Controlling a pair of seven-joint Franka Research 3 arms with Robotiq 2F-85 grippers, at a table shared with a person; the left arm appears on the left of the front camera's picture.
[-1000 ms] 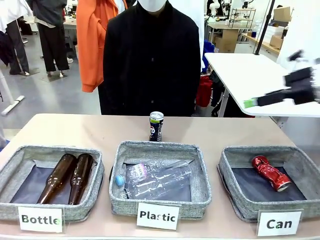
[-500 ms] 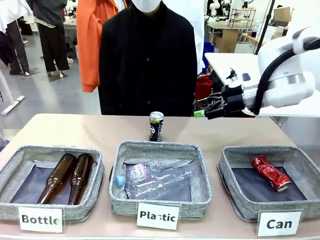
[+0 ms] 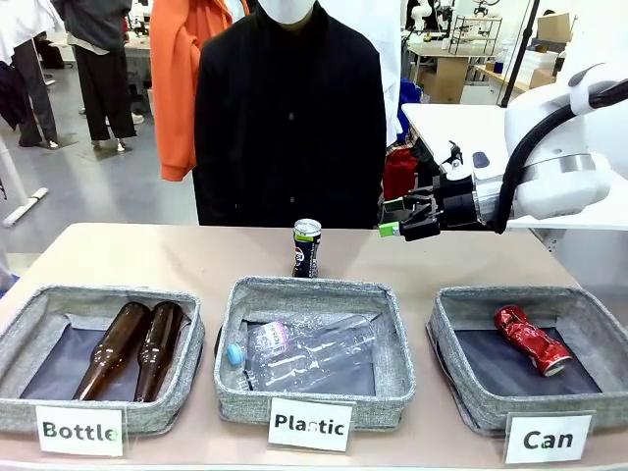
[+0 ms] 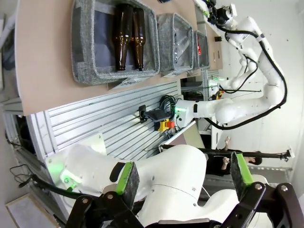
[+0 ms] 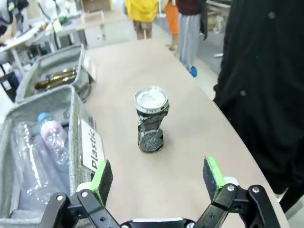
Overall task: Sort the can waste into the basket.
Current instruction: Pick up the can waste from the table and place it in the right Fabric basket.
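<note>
A dark navy can (image 3: 307,247) with a silver top stands upright on the table behind the middle basket; its body is dented (image 5: 152,118). The red dented can (image 3: 531,340) lies inside the grey basket (image 3: 461,365) labelled "Can" at the right. My right gripper (image 3: 392,218) hovers open above the table, to the right of the dark can and apart from it. In the right wrist view its green pads (image 5: 102,175) stand spread, with the can beyond them. My left gripper (image 4: 184,175) is open and holds nothing, far back from the table.
The "Plastic" basket (image 3: 392,378) with clear bottles (image 3: 304,353) sits in the middle. The "Bottle" basket (image 3: 29,324) with two brown bottles (image 3: 137,348) is at the left. A person in black (image 3: 294,118) stands at the far edge, right behind the dark can.
My right arm has swung in from the far right toward the middle, bringing its open gripper close to the dark can. Both cans have stayed where they were.
</note>
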